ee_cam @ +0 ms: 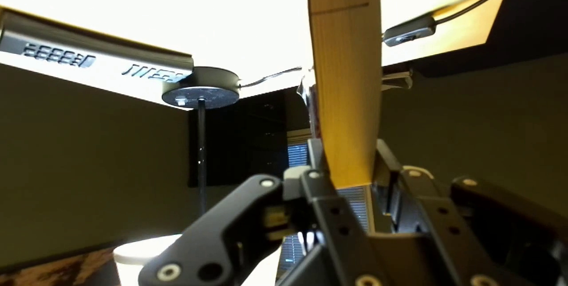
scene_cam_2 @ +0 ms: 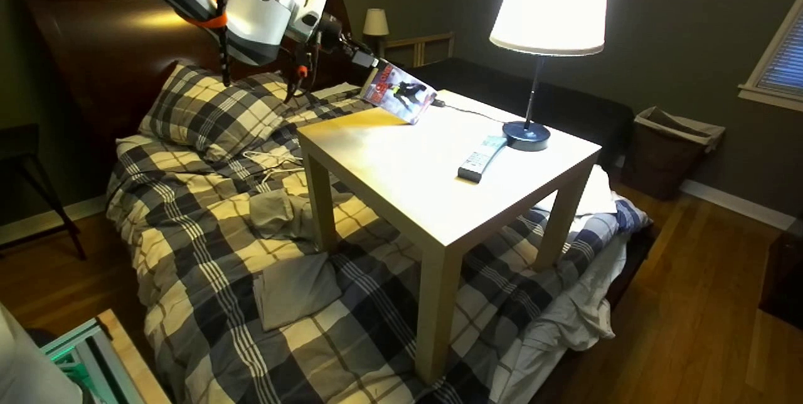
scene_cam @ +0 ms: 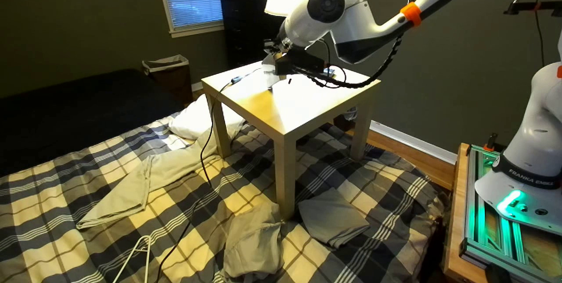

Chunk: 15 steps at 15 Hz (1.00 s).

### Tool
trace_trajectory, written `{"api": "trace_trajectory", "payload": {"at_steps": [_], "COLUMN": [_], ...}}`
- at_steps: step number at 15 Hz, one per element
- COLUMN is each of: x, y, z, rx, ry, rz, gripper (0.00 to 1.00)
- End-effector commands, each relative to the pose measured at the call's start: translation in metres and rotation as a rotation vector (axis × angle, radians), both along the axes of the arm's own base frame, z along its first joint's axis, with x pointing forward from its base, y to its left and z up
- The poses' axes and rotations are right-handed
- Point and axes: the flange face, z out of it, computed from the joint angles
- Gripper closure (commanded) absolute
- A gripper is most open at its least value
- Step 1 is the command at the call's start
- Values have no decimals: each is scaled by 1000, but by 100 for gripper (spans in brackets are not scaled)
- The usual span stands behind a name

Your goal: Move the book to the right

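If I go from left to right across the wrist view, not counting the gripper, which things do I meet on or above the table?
Long grey bar-shaped remote control → thin dark lamp pole → flat yellowish-edged book → small dark oblong cord switch.

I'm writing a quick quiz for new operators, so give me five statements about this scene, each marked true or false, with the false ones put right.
1. The gripper is holding the book. True.
2. The side table stands on the bed. True.
3. The book lies flat on the side table. False: it is tilted, held in the gripper.
4. A remote control lies beside the table lamp. True.
5. The table lamp is off. False: it is lit.
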Motion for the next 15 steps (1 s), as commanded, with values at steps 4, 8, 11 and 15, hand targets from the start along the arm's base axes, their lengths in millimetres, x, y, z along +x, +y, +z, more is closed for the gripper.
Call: {"api": "trace_trajectory", "payload": {"at_steps": [4, 8, 11, 15], "x": [-9, -11, -12, -3], "y": [-60, -94, -110, -109], "z": [-6, -14, -24, -21], "rx": [184, 271, 295, 264], "ry": [-29, -26, -9, -16], "rz": [-42, -67, -106, -102], "gripper": [93, 93, 93, 71]}}
